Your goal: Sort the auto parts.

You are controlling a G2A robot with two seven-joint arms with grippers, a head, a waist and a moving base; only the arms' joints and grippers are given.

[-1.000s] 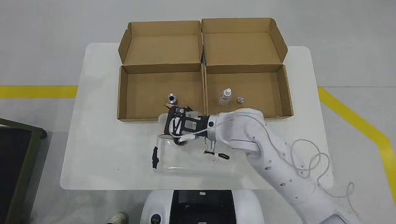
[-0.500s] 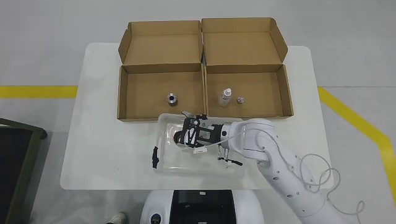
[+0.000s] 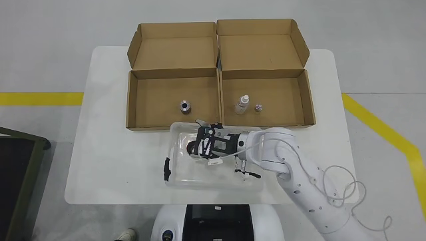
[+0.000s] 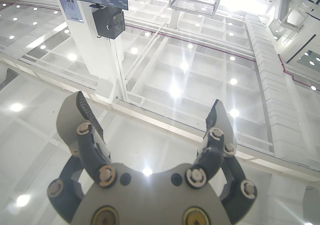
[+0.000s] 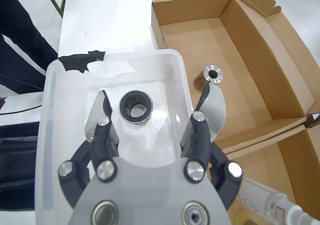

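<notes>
White table (image 3: 106, 161), clear bin (image 5: 47, 111) — right end effector (image 5: 155, 89) agape near bushing (image 5: 125, 103), bottle (image 5: 262, 201) cropped.

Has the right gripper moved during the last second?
Yes. The right gripper drew back from the left cardboard box toward the robot, over the clear bin.

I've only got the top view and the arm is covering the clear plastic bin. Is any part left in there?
Observer: Yes. The right wrist view shows one black cylindrical sleeve with a hollow bore, standing upright on the floor of the clear plastic bin.
Operator: Has the right gripper got it?
Observer: No. The right gripper is open, and neither finger touches the sleeve.
Operator: Where's the left gripper?
Observer: The left gripper is open and empty, pointing up at the ceiling.
</notes>
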